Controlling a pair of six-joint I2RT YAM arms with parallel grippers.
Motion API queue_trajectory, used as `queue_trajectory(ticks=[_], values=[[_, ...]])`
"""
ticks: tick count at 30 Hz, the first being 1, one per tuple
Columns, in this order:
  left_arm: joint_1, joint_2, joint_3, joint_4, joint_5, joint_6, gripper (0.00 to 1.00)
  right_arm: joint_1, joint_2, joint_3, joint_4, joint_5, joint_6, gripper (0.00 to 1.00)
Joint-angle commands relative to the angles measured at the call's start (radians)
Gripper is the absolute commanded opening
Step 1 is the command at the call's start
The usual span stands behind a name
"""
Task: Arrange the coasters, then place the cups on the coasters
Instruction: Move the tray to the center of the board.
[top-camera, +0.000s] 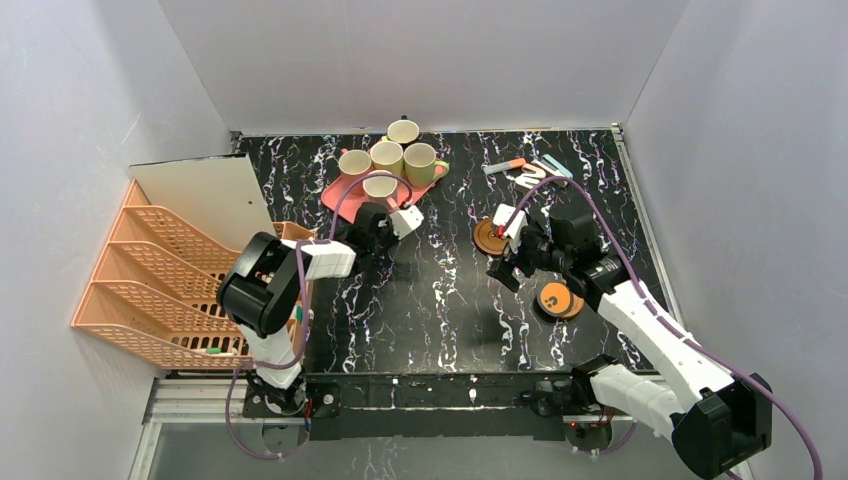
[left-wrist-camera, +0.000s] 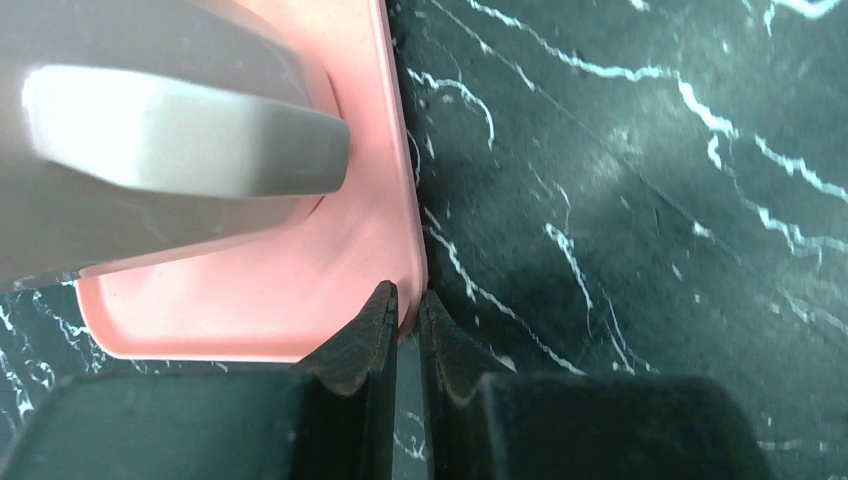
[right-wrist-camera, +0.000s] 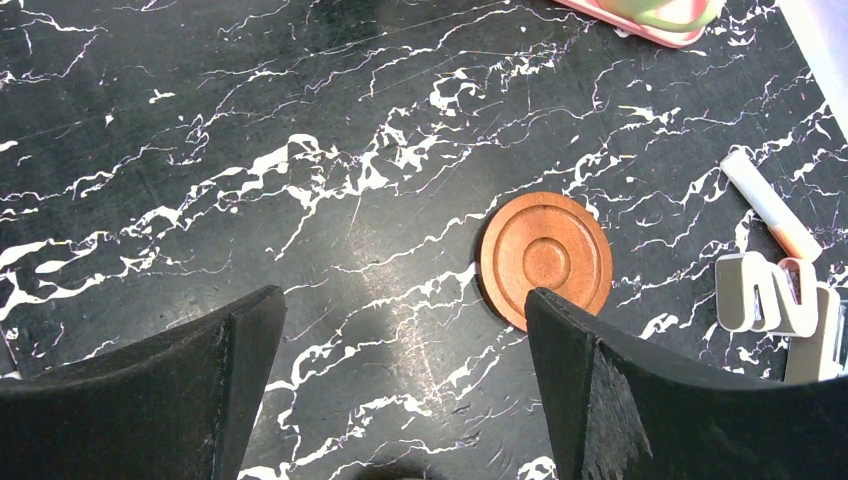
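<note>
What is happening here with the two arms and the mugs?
The left gripper is shut on the edge of the pink tray, which carries four mugs. The right gripper is open above the black marbled table, close to a ringed brown coaster that lies flat. More coasters lie nearer the right arm's base. No mug stands on a coaster yet.
</note>
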Motion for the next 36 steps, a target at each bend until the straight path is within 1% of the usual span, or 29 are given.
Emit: queue_trajectory(ticks=[1, 8, 12, 17, 23, 27, 29, 30, 31, 33, 36], values=[[0.013, -0.041, -0.088, -0.155, -0.044, 0.05, 0.0, 0.005, -0.013, -0.006, 0.003, -0.013, -0.013, 0.99], [0.049, -0.018, -0.1, -0.104, -0.164, 0.025, 0.0, 0.005, -0.015, -0.006, 0.002, -0.015, -0.012, 0.99], [0.055, -0.006, -0.103, -0.063, -0.232, -0.002, 0.04, 0.004, -0.016, -0.006, 0.001, -0.014, -0.012, 0.99], [0.055, 0.002, -0.12, 0.003, -0.337, -0.043, 0.05, 0.005, -0.015, -0.006, 0.001, -0.017, -0.011, 0.99], [0.06, 0.028, -0.135, 0.107, -0.448, -0.06, 0.14, 0.004, -0.011, -0.006, 0.001, -0.019, -0.012, 0.99], [0.076, 0.063, -0.106, 0.122, -0.505, -0.088, 0.17, 0.004, -0.003, -0.005, 0.003, -0.017, -0.01, 0.99], [0.08, 0.06, -0.104, 0.123, -0.491, -0.093, 0.23, 0.005, -0.003, -0.004, 0.011, -0.009, -0.002, 0.99], [0.079, 0.049, -0.111, 0.126, -0.469, -0.093, 0.29, 0.005, -0.003, -0.004, 0.017, -0.002, 0.004, 0.99], [0.08, 0.038, -0.12, 0.128, -0.453, -0.095, 0.39, 0.006, -0.005, -0.004, 0.021, 0.004, 0.009, 0.99], [0.081, 0.028, -0.12, 0.129, -0.458, -0.108, 0.52, 0.005, -0.007, -0.003, 0.035, 0.017, 0.02, 0.99], [0.082, 0.042, -0.089, 0.12, -0.505, -0.121, 0.66, 0.006, -0.006, -0.001, 0.048, 0.039, 0.03, 0.99]])
